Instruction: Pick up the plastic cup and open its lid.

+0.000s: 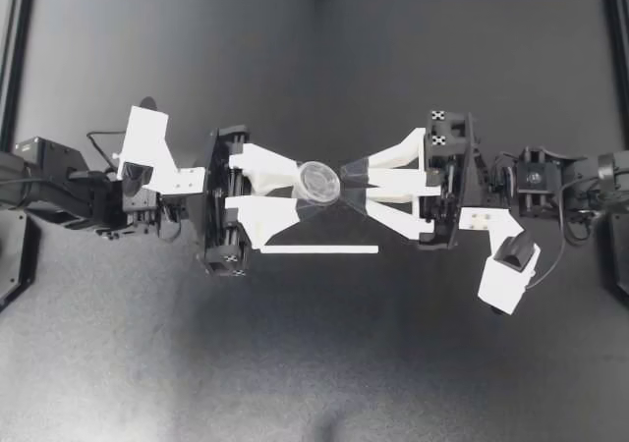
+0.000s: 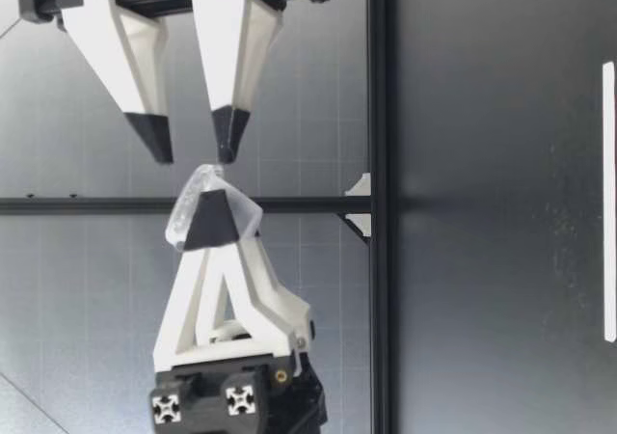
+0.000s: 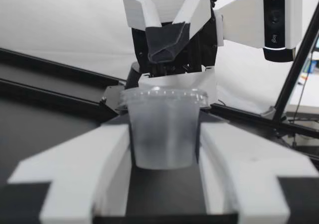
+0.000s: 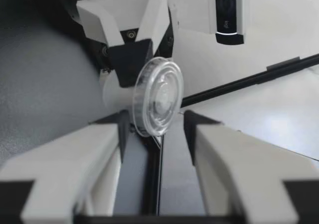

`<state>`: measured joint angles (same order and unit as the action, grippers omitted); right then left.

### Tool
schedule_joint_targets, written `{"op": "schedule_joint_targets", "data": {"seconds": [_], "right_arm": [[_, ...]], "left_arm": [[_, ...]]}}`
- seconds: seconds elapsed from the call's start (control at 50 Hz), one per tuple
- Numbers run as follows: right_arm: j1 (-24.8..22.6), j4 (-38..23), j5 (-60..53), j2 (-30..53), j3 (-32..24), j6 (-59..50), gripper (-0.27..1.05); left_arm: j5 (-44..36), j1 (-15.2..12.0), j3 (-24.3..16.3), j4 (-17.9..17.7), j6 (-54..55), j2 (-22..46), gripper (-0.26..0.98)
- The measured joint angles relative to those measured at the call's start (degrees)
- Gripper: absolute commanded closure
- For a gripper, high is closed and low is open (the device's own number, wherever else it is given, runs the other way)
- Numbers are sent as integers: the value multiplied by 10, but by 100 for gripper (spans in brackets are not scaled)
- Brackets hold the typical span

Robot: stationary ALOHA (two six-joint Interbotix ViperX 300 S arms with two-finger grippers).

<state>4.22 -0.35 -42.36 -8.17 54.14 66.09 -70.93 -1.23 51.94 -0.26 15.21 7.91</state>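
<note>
The bench (image 1: 314, 363) is dark and matte, edged by a black frame rail (image 1: 20, 88), and the low view shows a grey wall behind it. Held up off the bench near its middle is the clear plastic cup (image 1: 316, 183). My left jaws are clamped on it, with a white finger pressing each side of its body. The cup's long axis runs roughly upright, with the base toward the bench and the lid (image 4: 157, 97) facing up. It is upright enough that the top view shows the lid's round face. My right jaws stand parted, their black tips close to the lid's rim, and I cannot tell whether either one touches it. Most of the cup's body is hidden, behind the lid in the right wrist view and behind my near left finger (image 2: 207, 224) in the low view. A thin white strip (image 1: 319, 249) lies flat on the bench, beside where the jaws meet in the top view.
</note>
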Motion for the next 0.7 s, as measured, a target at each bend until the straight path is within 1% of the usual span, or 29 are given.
{"op": "schedule_joint_targets", "data": {"seconds": [0.42, 0.56, 0.7], "right_arm": [[0, 6, -11, 3, -8, 2, 26], [4, 27, -29, -30, 7, 5, 26], [11, 43, -49, -69, 21, 4, 26]], "left_arm": [[8, 0, 0, 0, 1, 0, 55], [16, 0, -2, 0, 1, 4, 56], [21, 8, -1, 2, 3, 8, 56]]}}
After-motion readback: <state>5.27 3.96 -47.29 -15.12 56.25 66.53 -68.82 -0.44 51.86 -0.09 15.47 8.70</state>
